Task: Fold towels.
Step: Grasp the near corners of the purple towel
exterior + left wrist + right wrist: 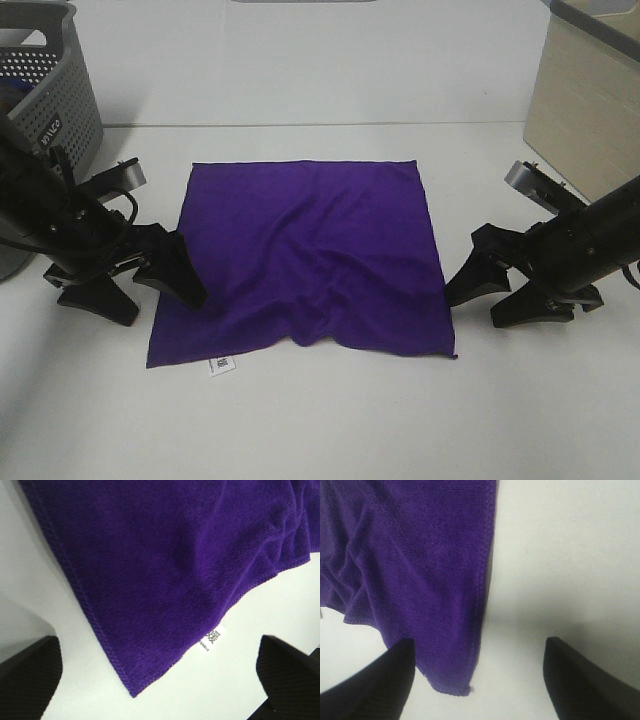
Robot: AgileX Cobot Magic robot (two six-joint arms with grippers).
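White table bears purple towel; grey basket behind.

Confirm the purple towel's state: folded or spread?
Spread. The purple towel lies in one layer, all four corners out on the table, white tag exposed; only some wrinkles near the front edge.

One towel, two pincers, one basket, one bin
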